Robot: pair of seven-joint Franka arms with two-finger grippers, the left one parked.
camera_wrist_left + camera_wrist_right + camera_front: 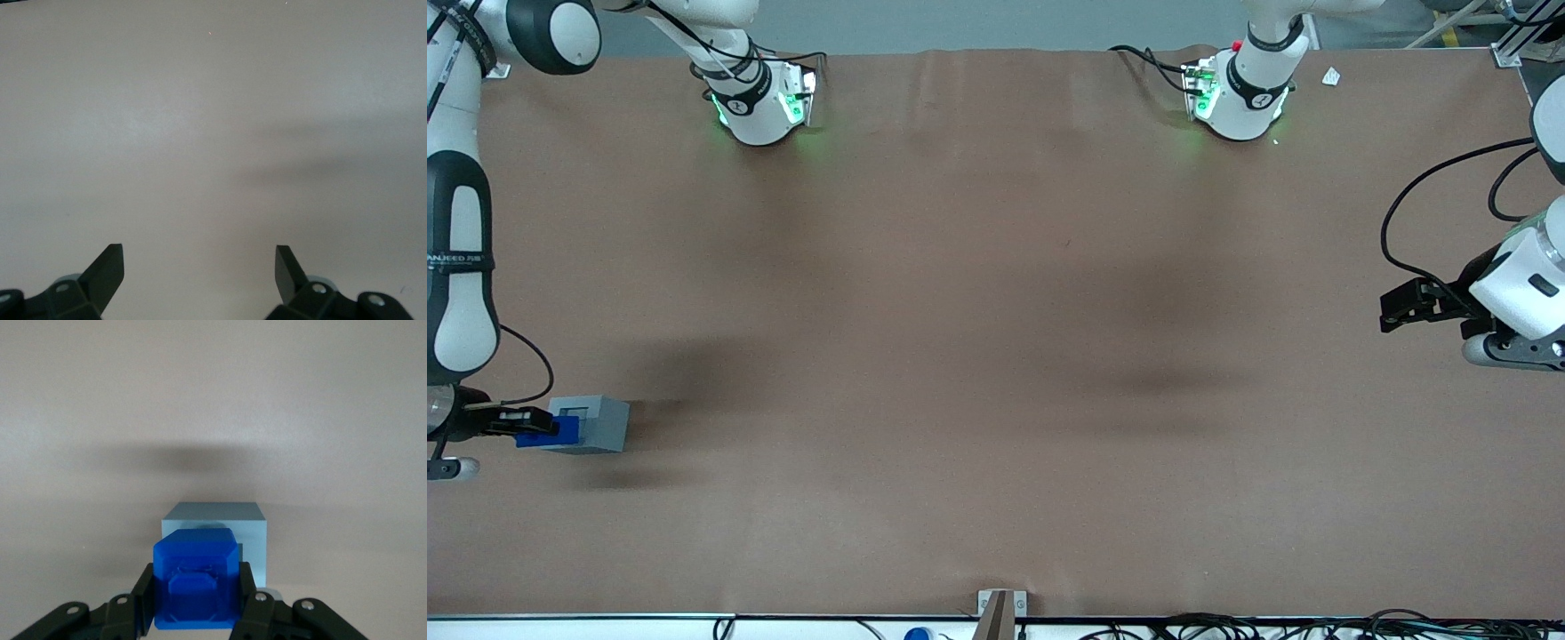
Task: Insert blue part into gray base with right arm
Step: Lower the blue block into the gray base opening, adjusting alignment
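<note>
Front view: the black two-finger gripper (532,425) of the white right arm (461,293) is pinching the small bright-blue stepped plastic block (550,433), held at the working arm's end of the brown counter (996,356). The block overlaps the edge of the light-gray plastic cube (594,424), not yet in its top socket.

Right wrist view: the gripper (197,603) clamps the blue block (196,577) from both sides. The gray cube (217,533) sits below the block, so I'd judge the carry continues down, with small aligning moves.
</note>
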